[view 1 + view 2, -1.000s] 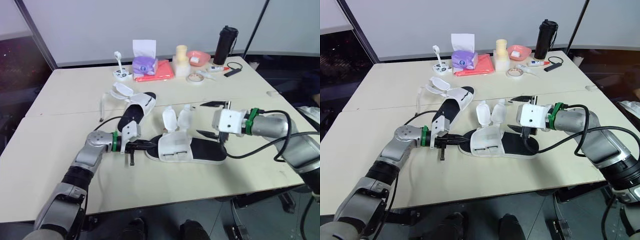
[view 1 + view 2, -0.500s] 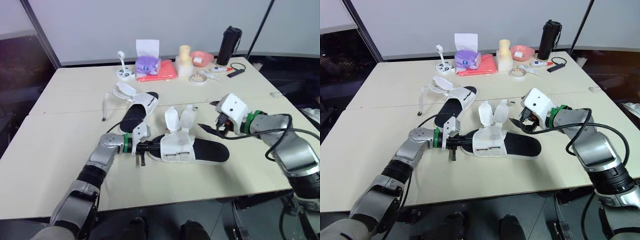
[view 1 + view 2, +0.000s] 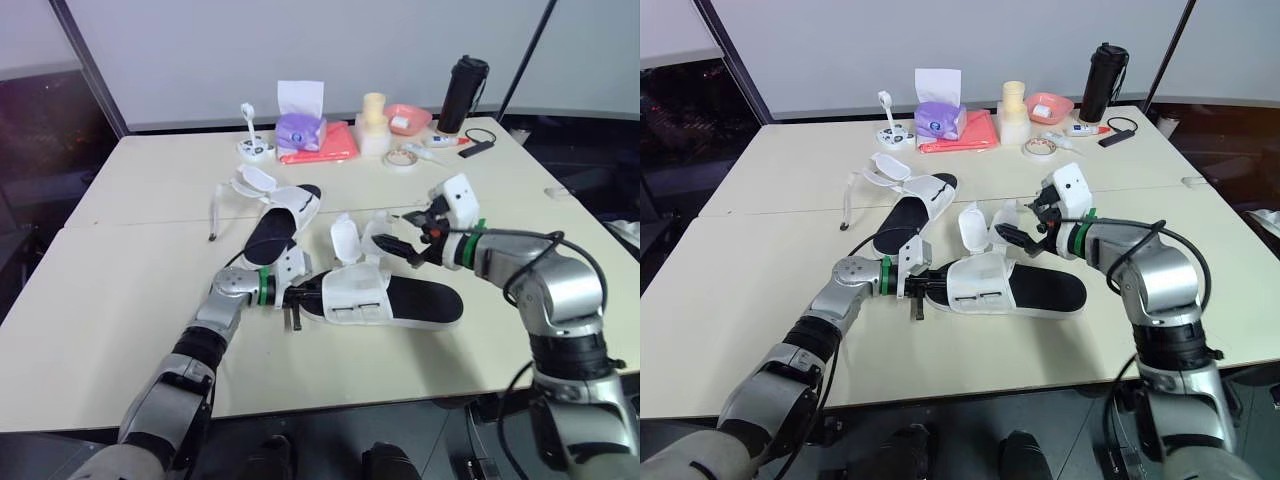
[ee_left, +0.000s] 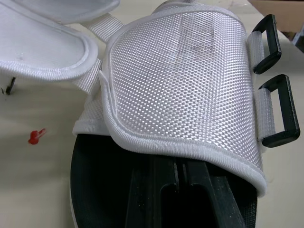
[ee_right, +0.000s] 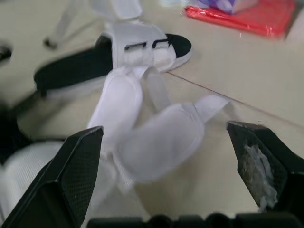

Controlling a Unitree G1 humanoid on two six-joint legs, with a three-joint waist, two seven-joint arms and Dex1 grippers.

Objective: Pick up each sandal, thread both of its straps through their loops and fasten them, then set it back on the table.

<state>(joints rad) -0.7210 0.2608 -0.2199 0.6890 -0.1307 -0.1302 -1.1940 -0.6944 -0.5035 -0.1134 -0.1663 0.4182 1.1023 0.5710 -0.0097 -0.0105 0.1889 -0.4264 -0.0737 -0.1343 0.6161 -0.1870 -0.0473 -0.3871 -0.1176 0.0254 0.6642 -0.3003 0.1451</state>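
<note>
The near sandal [image 3: 410, 300] lies on the table, black sole, white upper [image 4: 180, 85] with two black loops [image 4: 280, 109]. Its two white straps [image 3: 345, 238] stand up unthreaded behind the upper. My left gripper [image 3: 296, 298] is at the toe, shut, its fingers [image 4: 152, 194] lying on the insole under the edge of the upper. My right gripper [image 3: 402, 232] hangs open just right of the straps [image 5: 161, 137], which show between its wide-spread fingers [image 5: 76, 175]. The far sandal [image 3: 282, 212] lies behind, its straps [image 3: 250, 180] loose.
Along the table's far edge stand a purple tissue box [image 3: 299, 127], a red cloth [image 3: 320, 146], cream cups [image 3: 374, 132], a pink bowl [image 3: 411, 117], a tape roll [image 3: 404, 158] and a black bottle [image 3: 466, 80]. Bare tabletop [image 3: 120, 270] lies to the left.
My right gripper has swung left from beside the sandal's heel up to the raised straps, still open. The left gripper stays at the toe. The camera has shifted.
</note>
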